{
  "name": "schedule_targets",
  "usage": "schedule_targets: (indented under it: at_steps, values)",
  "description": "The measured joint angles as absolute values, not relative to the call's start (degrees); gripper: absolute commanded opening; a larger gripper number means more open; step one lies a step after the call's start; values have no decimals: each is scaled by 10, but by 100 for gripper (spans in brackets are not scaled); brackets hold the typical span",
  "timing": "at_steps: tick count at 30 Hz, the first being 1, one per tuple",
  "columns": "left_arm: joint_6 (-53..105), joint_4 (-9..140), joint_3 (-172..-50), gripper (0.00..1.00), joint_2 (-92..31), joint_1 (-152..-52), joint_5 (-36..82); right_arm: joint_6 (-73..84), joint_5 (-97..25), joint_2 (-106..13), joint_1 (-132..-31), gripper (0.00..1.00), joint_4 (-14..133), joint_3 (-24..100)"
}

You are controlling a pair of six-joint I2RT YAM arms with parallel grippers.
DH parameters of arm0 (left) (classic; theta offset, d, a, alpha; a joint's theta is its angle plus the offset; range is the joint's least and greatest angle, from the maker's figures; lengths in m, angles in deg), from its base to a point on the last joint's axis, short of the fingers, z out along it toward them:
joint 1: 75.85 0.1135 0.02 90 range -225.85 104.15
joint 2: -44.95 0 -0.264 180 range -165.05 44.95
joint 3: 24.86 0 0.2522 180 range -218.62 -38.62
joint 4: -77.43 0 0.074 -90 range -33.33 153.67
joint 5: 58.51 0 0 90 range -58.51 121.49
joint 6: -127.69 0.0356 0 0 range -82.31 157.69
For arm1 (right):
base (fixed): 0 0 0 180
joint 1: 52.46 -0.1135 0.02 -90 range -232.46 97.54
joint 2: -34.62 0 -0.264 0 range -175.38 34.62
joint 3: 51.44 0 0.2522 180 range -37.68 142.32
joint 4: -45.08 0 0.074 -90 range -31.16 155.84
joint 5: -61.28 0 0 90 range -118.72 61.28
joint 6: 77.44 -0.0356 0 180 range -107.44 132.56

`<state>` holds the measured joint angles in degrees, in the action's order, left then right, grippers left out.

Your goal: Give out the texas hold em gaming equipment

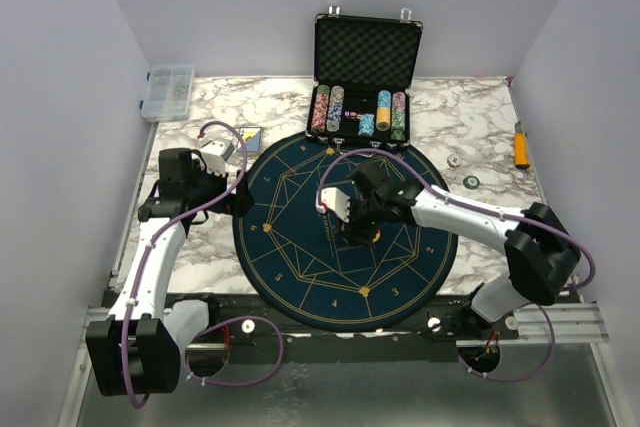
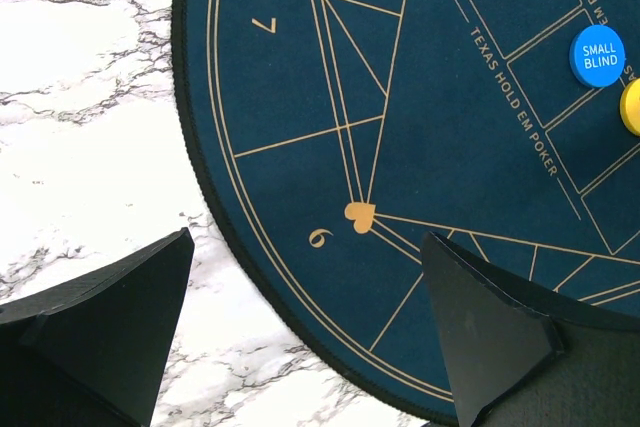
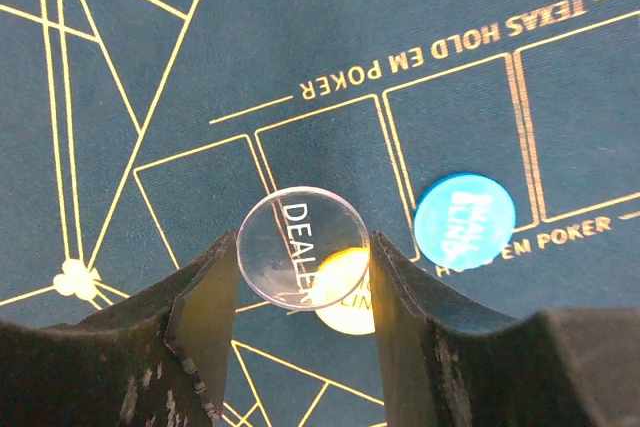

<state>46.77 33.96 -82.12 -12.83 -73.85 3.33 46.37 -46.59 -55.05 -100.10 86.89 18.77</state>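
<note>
Clear dealer disc (image 3: 303, 247) sits pinched by its edges between the two fingers (image 3: 205, 307) of my right gripper (image 3: 303, 259), face up to the wrist camera, "DEALER" readable. I can't tell if it touches the mat (image 3: 150, 47) or is lifted off it. Yellow disc (image 3: 348, 299) lies on the mat directly under it, partly seen through the clear plastic. Blue disc (image 3: 464, 221) lies flat just to the side of the yellow disc, on the printed card boxes near the "TEXAS HOLD EM POKER" lettering, clear of the fingers. From the top view the right gripper (image 1: 360, 232) is over the middle of the round dark-blue mat (image 1: 300, 247). Left gripper (image 2: 307, 242) hangs over the mat's edge by the printed 6, fingers (image 2: 120, 317) spread wide, nothing between them, one over the marble table (image 2: 80, 97), the other over the mat. The left wrist view catches the blue disc (image 2: 597, 55) reading "SMALL BLIND" and a sliver of the yellow disc (image 2: 632, 107) at the frame edge. Beyond the mat an open black case (image 1: 367, 47) holds chip stacks (image 1: 360, 112). Two loose chips (image 1: 470, 182) lie on the table right of the mat, an orange-handled tool (image 1: 521, 144) further right, and a clear plastic box (image 1: 167, 92) at the far left corner.
</note>
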Motion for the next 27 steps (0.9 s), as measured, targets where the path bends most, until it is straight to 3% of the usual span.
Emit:
schedule_targets:
  at_steps: [7, 15, 27]
  values:
    - [468, 339, -823, 99, -129, -738, 33, 460, -462, -478, -975, 31, 908, 194]
    - [468, 339, -823, 98, -129, -738, 32, 477, -457, -412, -865, 31, 955, 136]
    - [468, 338, -823, 98, -132, -738, 23, 491, -457, -414, -785, 33, 958, 55]
